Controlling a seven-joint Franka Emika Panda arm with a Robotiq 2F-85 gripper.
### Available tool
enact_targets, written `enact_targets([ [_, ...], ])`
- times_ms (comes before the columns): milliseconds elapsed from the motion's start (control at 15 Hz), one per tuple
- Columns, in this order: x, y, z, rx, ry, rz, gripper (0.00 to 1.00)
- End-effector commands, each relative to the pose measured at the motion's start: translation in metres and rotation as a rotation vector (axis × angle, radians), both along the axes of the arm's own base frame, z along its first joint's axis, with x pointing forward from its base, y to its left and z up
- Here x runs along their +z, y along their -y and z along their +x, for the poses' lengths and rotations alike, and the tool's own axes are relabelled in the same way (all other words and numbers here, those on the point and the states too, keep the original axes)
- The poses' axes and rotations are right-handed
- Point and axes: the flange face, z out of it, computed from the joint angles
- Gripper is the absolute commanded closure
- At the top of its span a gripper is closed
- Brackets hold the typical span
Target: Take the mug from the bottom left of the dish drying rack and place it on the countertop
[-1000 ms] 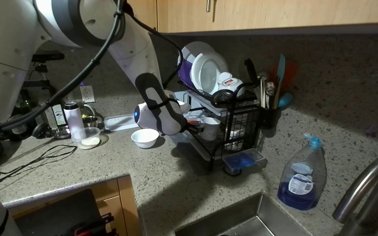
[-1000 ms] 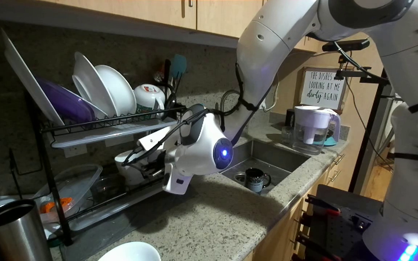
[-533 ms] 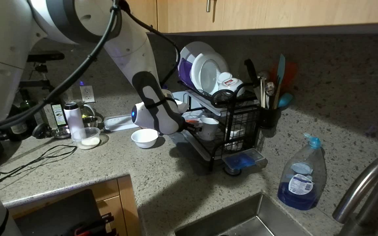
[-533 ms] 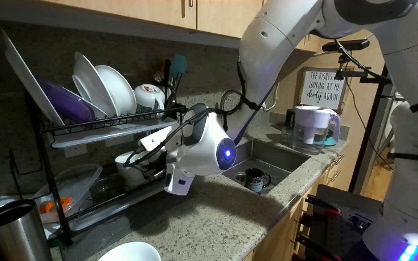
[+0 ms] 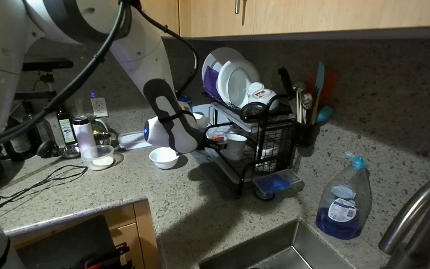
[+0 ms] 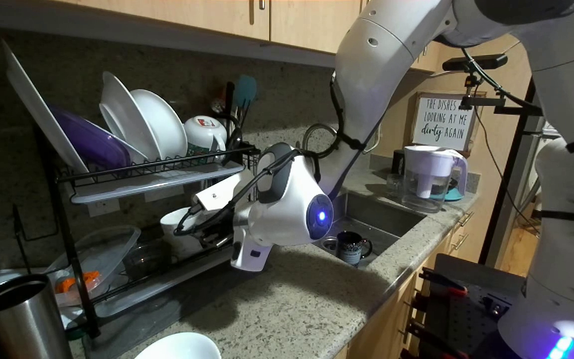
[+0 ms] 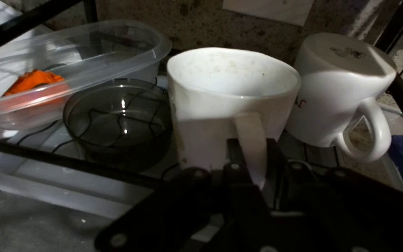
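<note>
The white mug (image 7: 205, 129) stands mouth up in the lower tier of the black dish drying rack (image 6: 70, 224), near its front edge. It also shows in both exterior views (image 5: 234, 147) (image 6: 180, 232). My gripper (image 7: 254, 150) is shut on the mug's handle, with one dark finger (image 7: 235, 152) against each side of it. In both exterior views the gripper (image 5: 220, 145) (image 6: 207, 235) reaches into the rack from the counter side. Whether the mug's base touches the rack is hidden. The speckled countertop (image 5: 185, 213) lies in front of the rack.
A second mug (image 7: 334, 94) sits upside down close beside the held one. A dark glass bowl (image 7: 117, 119) and a clear container (image 7: 152, 52) lie on its other side. The upper tier (image 6: 157, 182) hangs above. A white bowl (image 5: 164, 158) and the sink (image 5: 274, 257) are nearby.
The gripper and arm have drawn back a little from the rack, leftward in one exterior view and rightward in another. The mug has shifted slightly the same way with the gripper.
</note>
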Motion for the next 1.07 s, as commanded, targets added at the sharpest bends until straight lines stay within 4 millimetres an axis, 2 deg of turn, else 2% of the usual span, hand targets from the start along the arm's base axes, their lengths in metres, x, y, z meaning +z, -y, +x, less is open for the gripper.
enact_targets([
  [0,0.023,0.001,-0.010,-0.017,0.056,-0.018,0.95],
  [267,0.026,0.004,-0.013,-0.022,0.064,-0.022,0.95],
  [733,0.021,0.009,-0.030,-0.036,0.081,-0.038,0.95],
  [1000,0.025,0.011,-0.034,-0.039,0.090,-0.043,0.95],
])
